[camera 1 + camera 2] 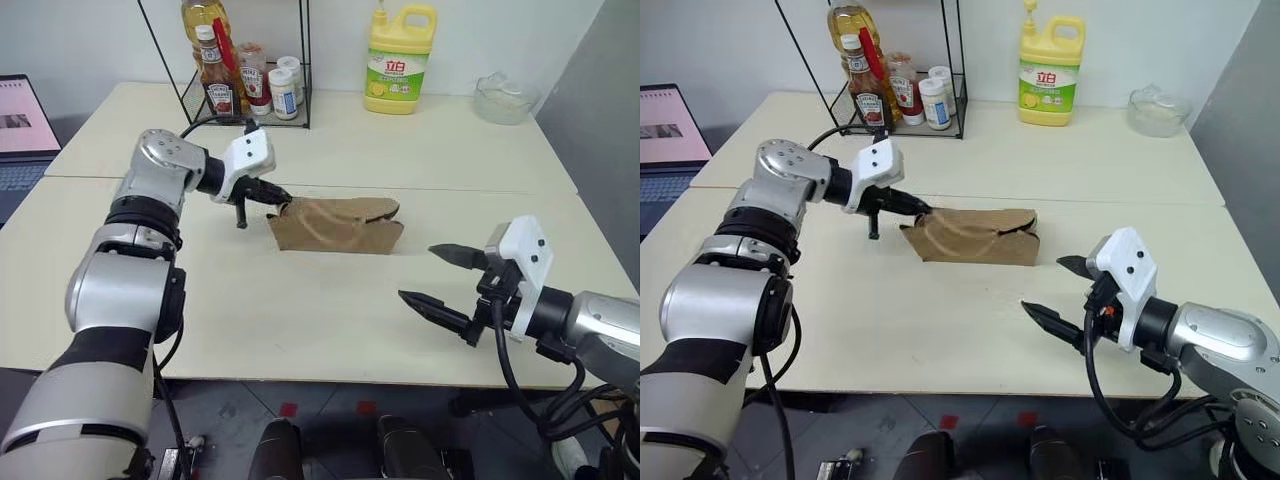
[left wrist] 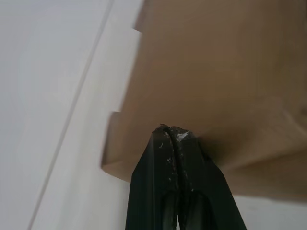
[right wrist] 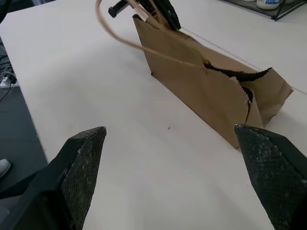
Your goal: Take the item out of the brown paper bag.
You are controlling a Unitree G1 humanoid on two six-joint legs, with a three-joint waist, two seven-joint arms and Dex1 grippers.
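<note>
The brown paper bag [image 1: 335, 225] stands upright in the middle of the table, creased, with its serrated mouth [image 3: 240, 76] facing up. A tan cord handle [image 3: 144, 48] trails along its side. My left gripper [image 1: 283, 197] is shut on the bag's left end, pinching the paper edge [image 2: 173, 130]. My right gripper [image 1: 415, 272] hovers open and empty near the table's front right, a short way off the bag. The item is hidden.
A wire rack [image 1: 245, 70] with a ketchup bottle, an oil bottle and small jars stands at the back left. A yellow detergent jug [image 1: 398, 60] and a glass bowl [image 1: 505, 97] stand at the back right. A laptop [image 1: 20, 130] sits at the far left.
</note>
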